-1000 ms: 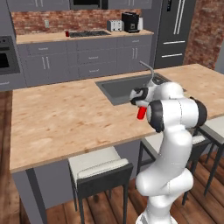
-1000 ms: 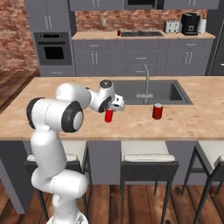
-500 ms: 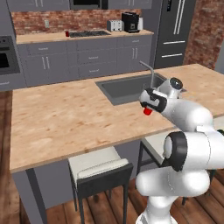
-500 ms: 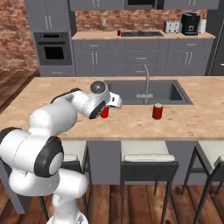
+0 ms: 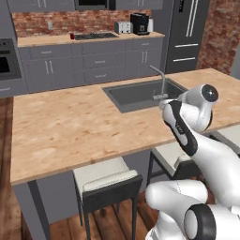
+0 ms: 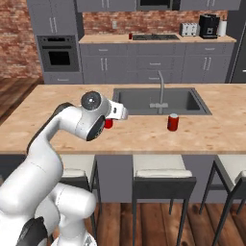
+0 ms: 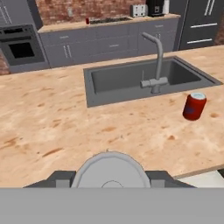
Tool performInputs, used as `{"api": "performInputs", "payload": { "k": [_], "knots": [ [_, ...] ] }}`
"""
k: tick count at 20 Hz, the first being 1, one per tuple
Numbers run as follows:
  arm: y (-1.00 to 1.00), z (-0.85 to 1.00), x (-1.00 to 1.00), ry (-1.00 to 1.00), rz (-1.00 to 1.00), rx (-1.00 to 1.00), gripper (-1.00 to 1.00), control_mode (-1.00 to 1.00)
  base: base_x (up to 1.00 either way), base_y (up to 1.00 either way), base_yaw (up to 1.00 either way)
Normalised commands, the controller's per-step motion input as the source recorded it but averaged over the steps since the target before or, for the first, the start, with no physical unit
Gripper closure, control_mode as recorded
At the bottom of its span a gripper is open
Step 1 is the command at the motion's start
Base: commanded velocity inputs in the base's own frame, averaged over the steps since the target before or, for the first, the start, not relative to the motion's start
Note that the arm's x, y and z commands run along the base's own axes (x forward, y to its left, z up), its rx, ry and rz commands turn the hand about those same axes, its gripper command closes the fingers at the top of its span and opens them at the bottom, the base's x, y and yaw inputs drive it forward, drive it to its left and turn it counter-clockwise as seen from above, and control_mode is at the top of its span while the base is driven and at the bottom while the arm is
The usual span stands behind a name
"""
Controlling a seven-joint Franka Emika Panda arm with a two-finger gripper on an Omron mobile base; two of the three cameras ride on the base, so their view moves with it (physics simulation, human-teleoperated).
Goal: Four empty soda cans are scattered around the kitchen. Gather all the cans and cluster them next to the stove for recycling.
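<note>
While the hand (image 6: 115, 117) clamps one red can (image 6: 108, 123) above the island worktop (image 6: 144, 134), another can (image 6: 173, 122) stands by the sink (image 6: 161, 101); one can (image 6: 130, 36) already sits beside the far stove (image 6: 154, 36).

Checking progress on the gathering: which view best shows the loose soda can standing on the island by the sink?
The hand view: the soda can stands unobstructed on the island counter, right of the faucet, silver top and red side plain. The right base view shows it smaller, in front of the sink. In the left base view the arm covers that spot.
</note>
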Motion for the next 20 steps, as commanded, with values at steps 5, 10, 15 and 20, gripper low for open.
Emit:
{"api": "performInputs", "payload": {
  "k": [5,10,15,20],
  "knots": [
    [0.00,0.52,-0.45,0.08,0.00,-0.04,1.00,-1.00,0.00,0.00,0.00],
    [0.00,0.00,0.00,0.00,0.00,0.00,1.00,1.00,-0.70,0.05,0.00],
    [0.00,0.00,0.00,0.00,0.00,0.00,1.00,1.00,-1.00,0.40,0.05],
    [0.00,0.00,0.00,0.00,0.00,0.00,1.00,1.00,-1.00,0.97,0.07]
  ]
}}
